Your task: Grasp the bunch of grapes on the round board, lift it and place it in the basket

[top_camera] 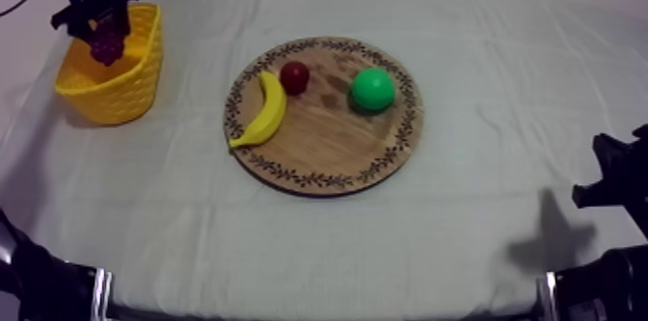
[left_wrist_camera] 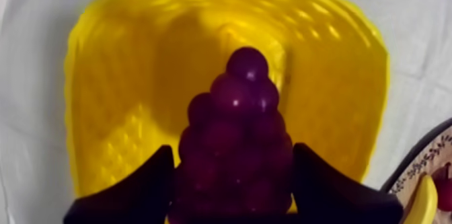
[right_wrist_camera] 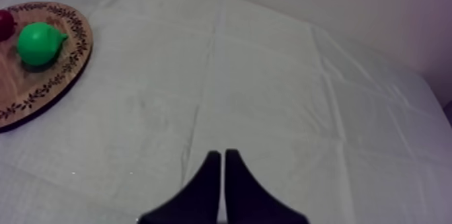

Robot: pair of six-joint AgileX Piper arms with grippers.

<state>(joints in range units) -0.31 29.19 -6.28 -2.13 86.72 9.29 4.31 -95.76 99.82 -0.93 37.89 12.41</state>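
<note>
The dark purple bunch of grapes [top_camera: 107, 48] hangs over the yellow basket [top_camera: 121, 89] at the table's far left, held by my left gripper [top_camera: 104, 28], which is shut on it. From the left wrist, the grapes [left_wrist_camera: 235, 139] sit between the two black fingers [left_wrist_camera: 144, 193], right above the inside of the basket [left_wrist_camera: 128, 105]. The round wooden board [top_camera: 328, 142] lies mid-table. My right gripper [right_wrist_camera: 222, 163] is shut on nothing, its fingers together as a narrow wedge over bare cloth at the right side.
On the board lie a banana [top_camera: 265, 110], a small red fruit [top_camera: 294, 76] and a green pear [top_camera: 372, 89]. The pear [right_wrist_camera: 39, 42] and board rim [right_wrist_camera: 64, 72] lie beyond my right gripper. Open cloth spreads right of the board.
</note>
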